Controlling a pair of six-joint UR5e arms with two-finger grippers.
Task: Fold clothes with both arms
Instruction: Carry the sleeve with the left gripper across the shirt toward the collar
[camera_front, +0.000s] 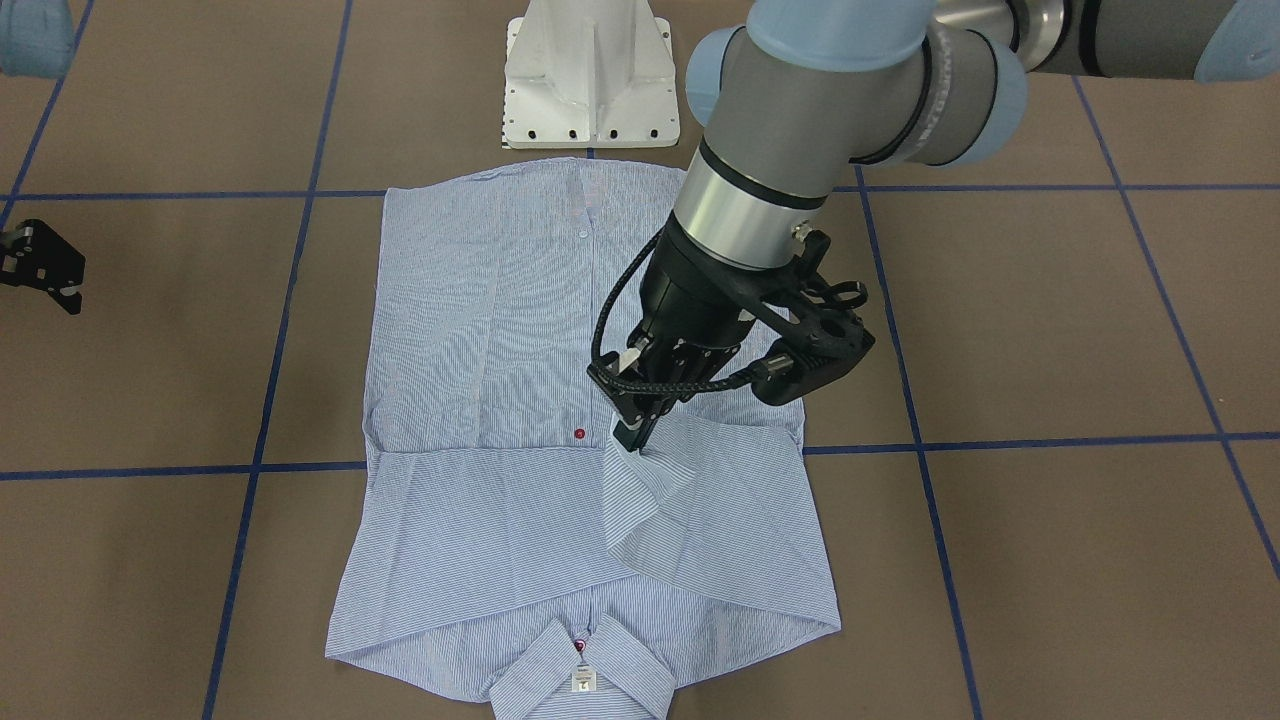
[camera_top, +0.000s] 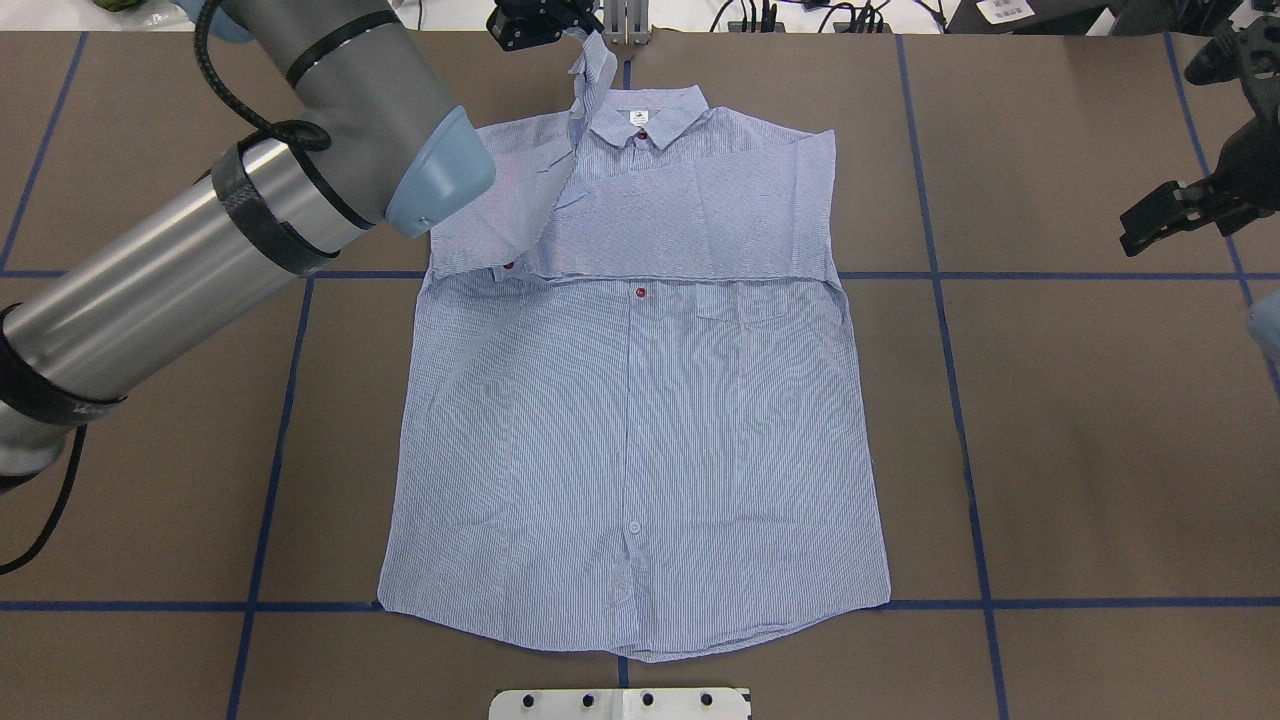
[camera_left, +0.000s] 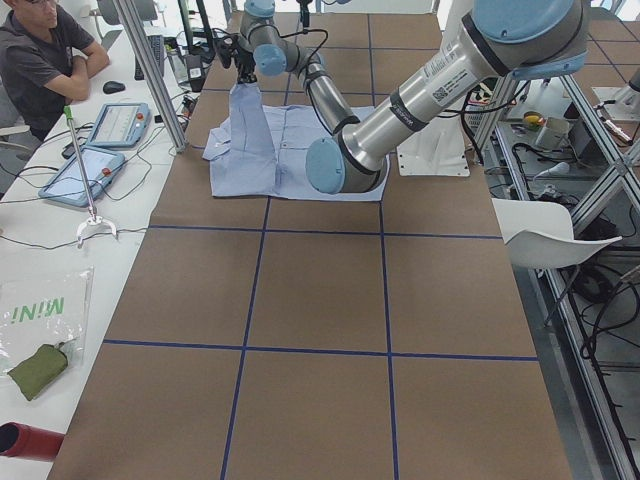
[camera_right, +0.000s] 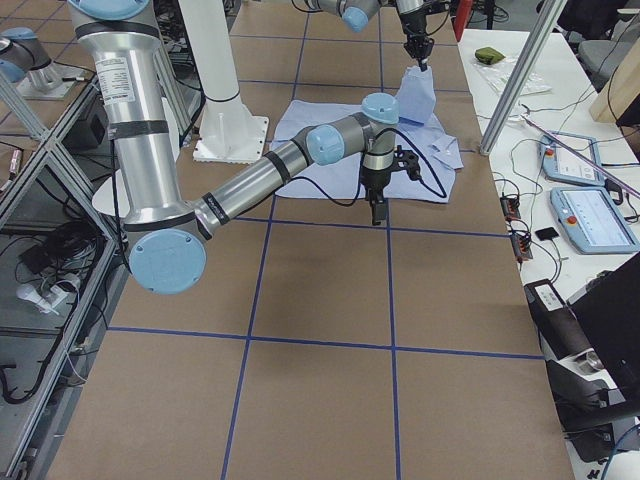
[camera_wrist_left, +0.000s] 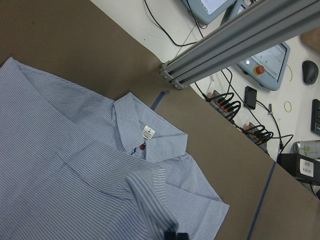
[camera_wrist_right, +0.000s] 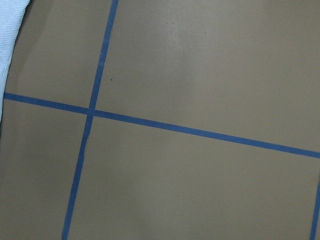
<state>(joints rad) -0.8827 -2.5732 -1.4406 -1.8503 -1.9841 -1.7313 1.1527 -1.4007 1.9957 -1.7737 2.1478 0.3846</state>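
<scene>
Front-facing view, from the near edge back: the shirt (camera_front: 480, 330) lies flat on the brown table (camera_front: 1050, 330), collar (camera_front: 545, 665) nearest, the left gripper (camera_front: 631, 441) clamping its lifted sleeve (camera_front: 640, 500), the right gripper (camera_front: 40, 265) well aside, grip unreadable.

The shirt (camera_top: 640, 420) is light blue with fine white stripes. Its buttons (camera_top: 640, 292) are red near the collar and pale nearer the hem, and its label (camera_top: 640, 116) is white. The table (camera_top: 1080, 450) is brown, crossed by a grid of blue tape (camera_top: 958, 400). The left arm (camera_top: 180, 260) is silver-grey with light blue caps (camera_top: 440, 175) and a black cable (camera_front: 605, 310). The left gripper (camera_front: 632, 440) and right gripper (camera_right: 378, 212) are black. The base (camera_front: 590, 80) is white. On the far left bench lie a green pouch (camera_left: 38, 368) and a red cylinder (camera_left: 25, 440).
</scene>
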